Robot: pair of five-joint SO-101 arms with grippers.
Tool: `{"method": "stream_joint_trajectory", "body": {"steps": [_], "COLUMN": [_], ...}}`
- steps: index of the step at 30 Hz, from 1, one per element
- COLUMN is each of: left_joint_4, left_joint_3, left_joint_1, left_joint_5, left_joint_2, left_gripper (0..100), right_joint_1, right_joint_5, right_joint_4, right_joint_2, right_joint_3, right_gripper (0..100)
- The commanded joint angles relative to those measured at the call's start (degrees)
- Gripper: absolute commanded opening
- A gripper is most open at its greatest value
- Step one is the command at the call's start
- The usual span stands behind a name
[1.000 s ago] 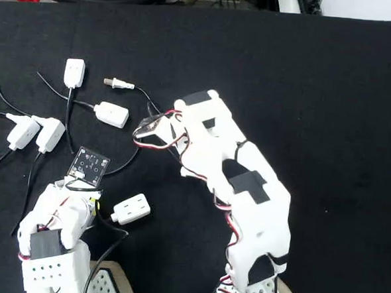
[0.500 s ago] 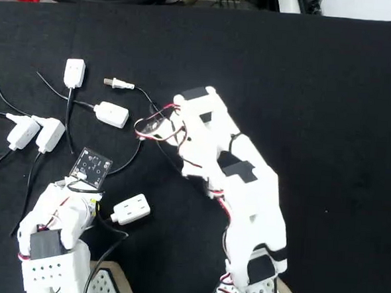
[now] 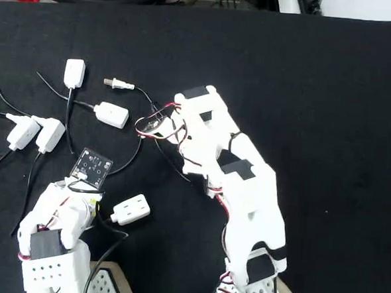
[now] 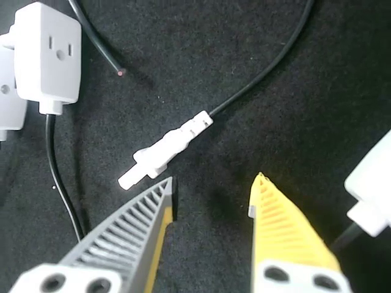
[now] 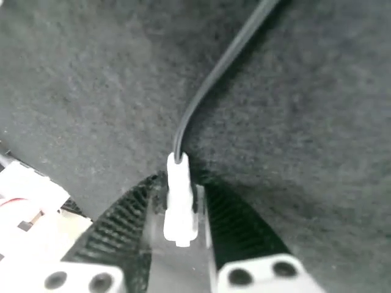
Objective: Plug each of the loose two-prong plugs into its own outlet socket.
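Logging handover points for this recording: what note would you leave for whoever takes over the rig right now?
Right gripper: shut on a white plug, its cord trailing off.
Left gripper: open, close to a second plug lying on the cloth; a socket is nearby.
Third plug lies loose.
None of the three is plugged in; all are left to do.

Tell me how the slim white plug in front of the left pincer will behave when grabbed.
The white plug looks slim and rigid, so it would probably be light and firm between the fingers of the open left pincer. Its thin black cord curves loosely, so it will likely trail limply.
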Motion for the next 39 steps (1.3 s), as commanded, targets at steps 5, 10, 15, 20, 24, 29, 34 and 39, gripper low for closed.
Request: {"method": "stream_joint_trajectory", "body": {"steps": [5, 10, 15, 20, 24, 29, 34, 39], "left_joint_4": [0.26, 0.26, 0.26, 0.26, 0.53, 0.18, 0.18, -2.11], "left_joint_3": [-0.31, -0.31, -0.57, -2.95, -6.46, -11.12, -16.75, -17.45], "left_joint_1": [0.13, 0.13, 0.31, 0.57, 0.84, 1.63, 10.33, 22.46], "left_joint_5": [-0.26, -0.18, 0.0, 6.07, 13.8, 19.34, 26.81, 26.64], "left_joint_2": [0.09, 0.09, 0.0, 0.0, -0.09, -0.18, -0.18, -0.09], "left_gripper": [20, 20, 20, 20, 20, 20, 21, 21], "right_joint_1": [0.35, -0.97, -5.98, -11.96, -13.01, -13.71, -16.35, -20.75], "right_joint_5": [-9.85, -23.21, -37.1, -53.36, -57.49, -58.81, -62.42, -69.71], "right_joint_4": [1.05, -1.14, -17.32, -42.81, -62.51, -83.25, -93.45, -87.65], "right_joint_2": [-19.38, -34.15, -48.57, -63.6, -76.7, -94.02, -108.35, -117.23], "right_joint_3": [2.77, 5.93, 17.54, 35.82, 52.88, 73.54, 87.34, 93.67], "right_gripper": [1.2, 1.5, 1.4, 1.3, 1.2, 1.2, 1.2, 1.2]}}
